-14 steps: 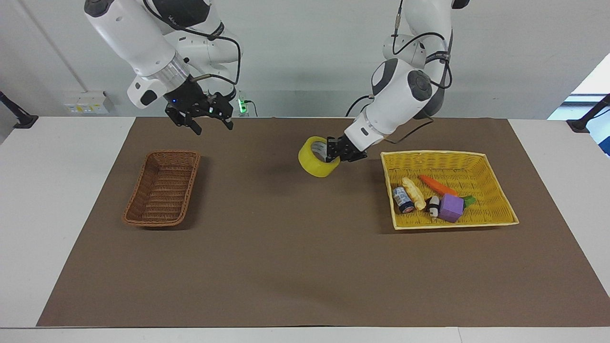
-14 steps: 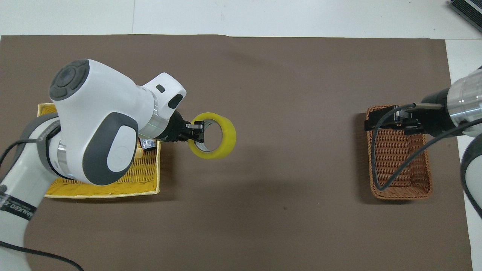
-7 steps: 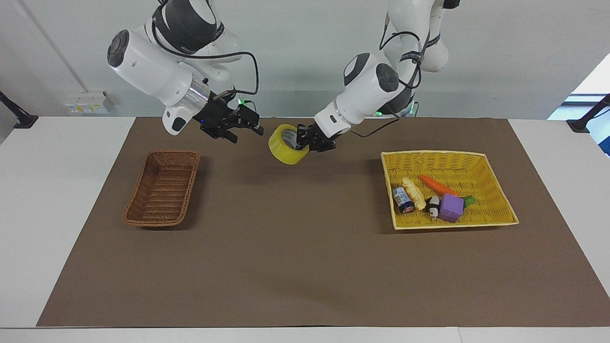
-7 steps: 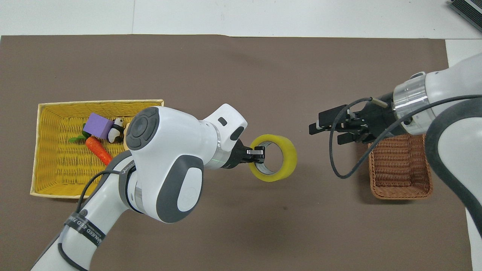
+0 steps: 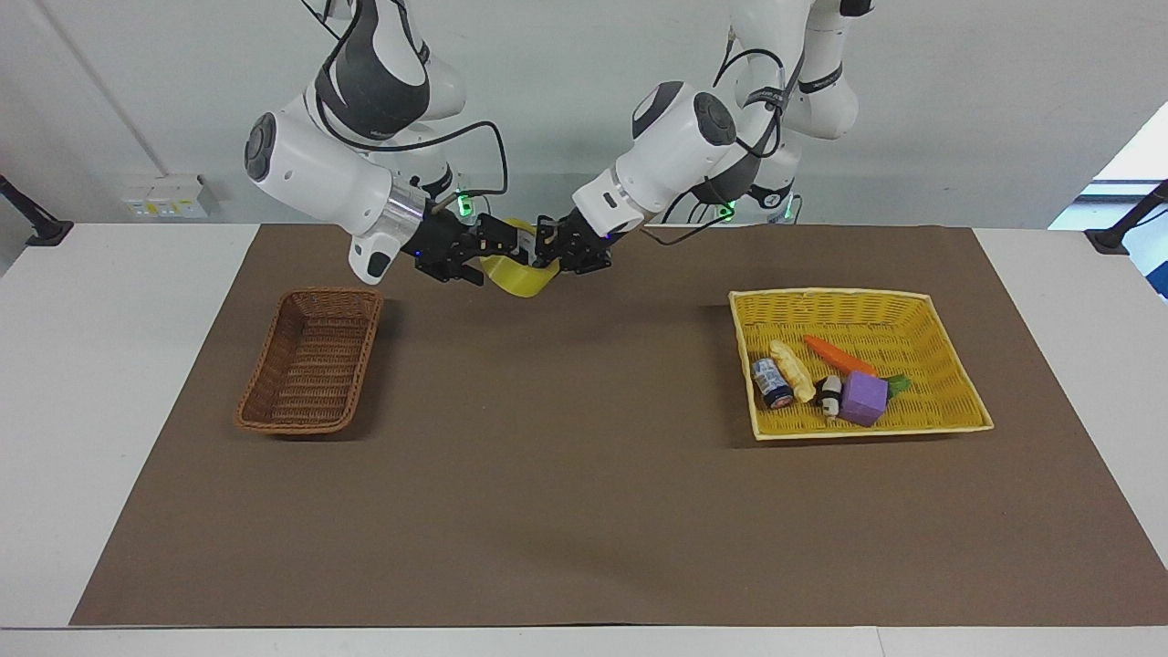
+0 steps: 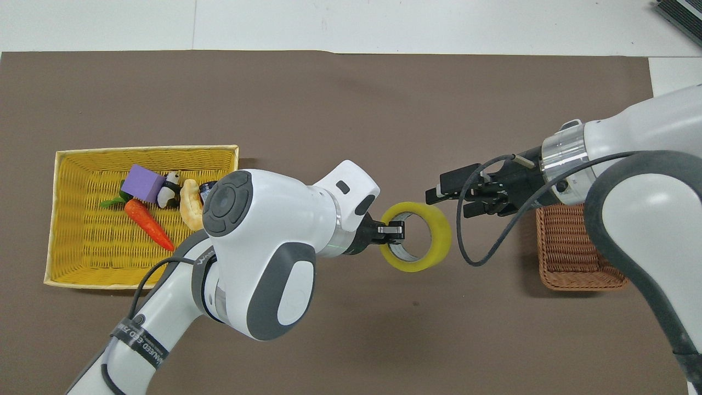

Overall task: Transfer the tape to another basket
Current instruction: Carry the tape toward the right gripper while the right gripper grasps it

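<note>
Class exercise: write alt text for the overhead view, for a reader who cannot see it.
The left gripper holds a translucent yellow tape roll above the brown mat, with the open right gripper at the roll's rim. A dark brown wicker basket lies near the right arm.

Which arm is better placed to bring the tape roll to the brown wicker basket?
The right. Its open gripper is beside the tape roll, and the brown wicker basket lies at its end; the left gripper holds the roll in the air.
</note>
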### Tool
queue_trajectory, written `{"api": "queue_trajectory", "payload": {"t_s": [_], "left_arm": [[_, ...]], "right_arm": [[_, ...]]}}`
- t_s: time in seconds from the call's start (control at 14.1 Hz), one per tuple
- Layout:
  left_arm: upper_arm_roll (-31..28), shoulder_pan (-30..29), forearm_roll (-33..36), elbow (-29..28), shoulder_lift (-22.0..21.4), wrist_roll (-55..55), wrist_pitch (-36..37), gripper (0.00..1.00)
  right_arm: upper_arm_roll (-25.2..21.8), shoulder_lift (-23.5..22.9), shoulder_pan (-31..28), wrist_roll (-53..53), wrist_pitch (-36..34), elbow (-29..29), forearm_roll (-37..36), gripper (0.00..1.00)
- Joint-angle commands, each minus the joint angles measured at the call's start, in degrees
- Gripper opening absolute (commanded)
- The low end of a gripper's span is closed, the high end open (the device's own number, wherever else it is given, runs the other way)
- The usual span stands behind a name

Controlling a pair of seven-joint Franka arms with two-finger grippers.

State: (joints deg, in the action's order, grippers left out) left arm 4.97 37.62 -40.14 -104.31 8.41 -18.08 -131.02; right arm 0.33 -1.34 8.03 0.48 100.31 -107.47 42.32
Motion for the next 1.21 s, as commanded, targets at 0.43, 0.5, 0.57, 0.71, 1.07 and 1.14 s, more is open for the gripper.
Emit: {"api": "queue_trajectory", "payload": {"t_s": [0.43,0.5,0.57,0.71,1.07,1.14], "left_arm": [[-0.4,0.7,-2.0,0.7,-0.1,-0.6,-4.9,0.0],[-0.4,0.7,-2.0,0.7,0.0,-0.6,-4.9,0.0],[-0.5,0.7,-1.9,0.7,0.0,-0.7,-4.9,0.09],[-0.4,0.9,-1.3,0.9,-0.4,-4.1,-5.0,0.72],[-0.8,-0.4,-0.9,1.1,-2.6,-7.8,-5.2,1.0],[-1.1,-0.7,-0.9,1.0,-3.0,-7.8,-5.2,1.0]], "right_arm": [[0.0,3.1,-1.2,-1.7,-0.3,-4.1,2.3,0.27],[0.0,3.0,-0.8,-0.8,0.0,-4.0,2.2,0.13],[0.0,2.9,-0.7,0.5,0.1,-3.9,2.1,0.05],[0.0,2.7,-0.6,0.7,0.2,-3.2,2.1,0.02],[0.0,2.5,-0.5,0.7,0.4,-3.1,2.1,0.01],[0.0,2.5,-0.5,0.7,0.5,-3.0,2.1,0.0]]}}
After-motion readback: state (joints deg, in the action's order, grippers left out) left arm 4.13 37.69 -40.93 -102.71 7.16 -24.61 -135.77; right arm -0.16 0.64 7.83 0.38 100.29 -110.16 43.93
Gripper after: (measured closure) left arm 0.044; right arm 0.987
